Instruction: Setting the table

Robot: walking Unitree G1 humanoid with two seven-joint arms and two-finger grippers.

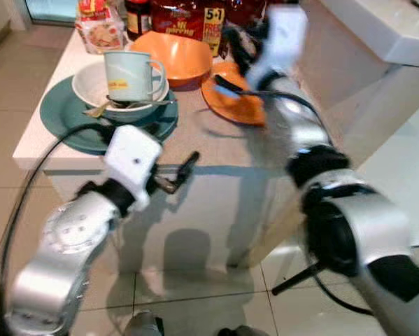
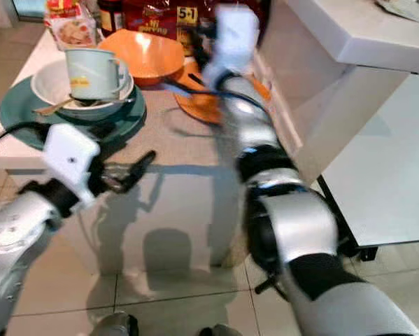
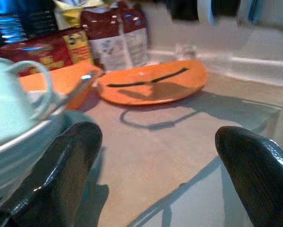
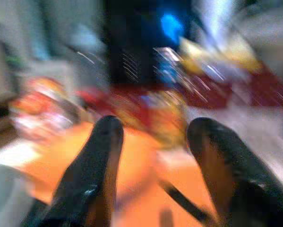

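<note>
A teal plate (image 1: 59, 115) at the table's left carries a white bowl (image 1: 90, 80) with a pale blue mug (image 1: 129, 73) and a spoon (image 1: 101, 108) in it. Behind it stands an orange bowl (image 1: 178, 56). To the right lies an orange plate (image 1: 230, 105) with a thin black stick (image 3: 146, 81) across it. My left gripper (image 1: 178, 175) hovers open at the table's near edge, its fingers (image 3: 61, 175) wide apart and empty. My right gripper (image 4: 153, 137), blurred, is open above the orange plate's far side, holding nothing.
Food packets (image 1: 188, 17) line the back of the grey table (image 1: 209, 140). A white counter (image 1: 377, 28) stands close on the right, with its side right up against the table. Tiled floor (image 1: 195, 294) lies below the near edge.
</note>
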